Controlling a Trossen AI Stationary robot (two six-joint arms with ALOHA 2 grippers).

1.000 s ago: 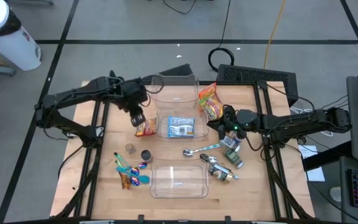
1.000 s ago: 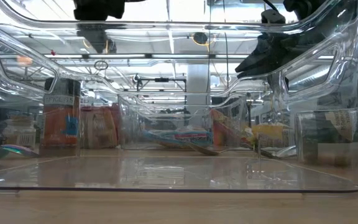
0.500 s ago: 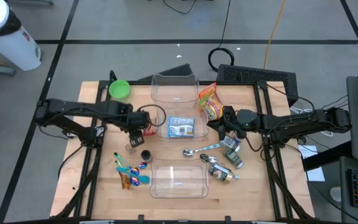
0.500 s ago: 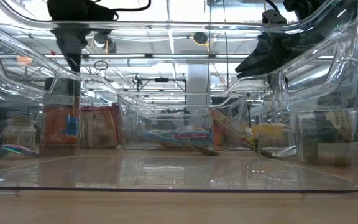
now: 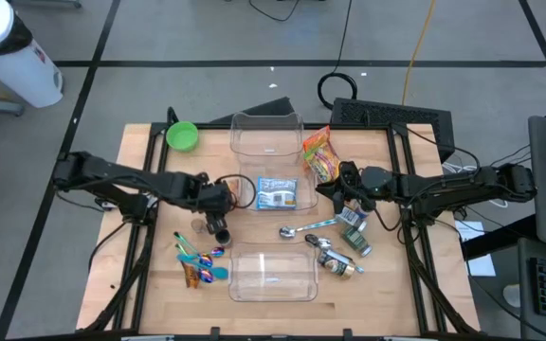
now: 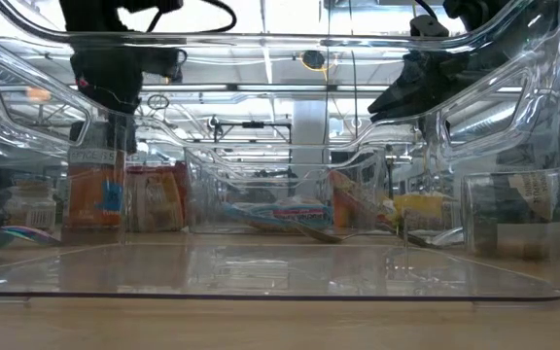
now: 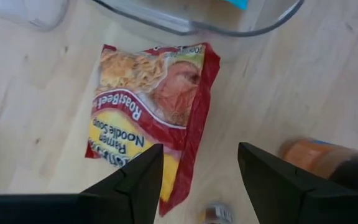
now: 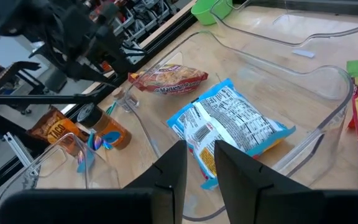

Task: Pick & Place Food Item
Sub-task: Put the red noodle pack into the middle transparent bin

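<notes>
1. The ramen packet lies flat on the wooden table, just outside the rounded wall of the clear bin; the left wrist view shows its red wrapper and printed label plainly.
2. The left gripper hangs over the packet's near edge with its fingers spread and nothing between them; in the high view the arm covers most of the packet.
3. An orange-labelled bottle stands close beside the packet.
4. The right wrist view shows what the left does not: a blue packet lying inside the bin, with the ramen packet beyond the wall.
5. The right gripper waits at the bin's right side, its fingers close together and empty.
6. The high view adds a green bowl at the table's far left corner.
</notes>
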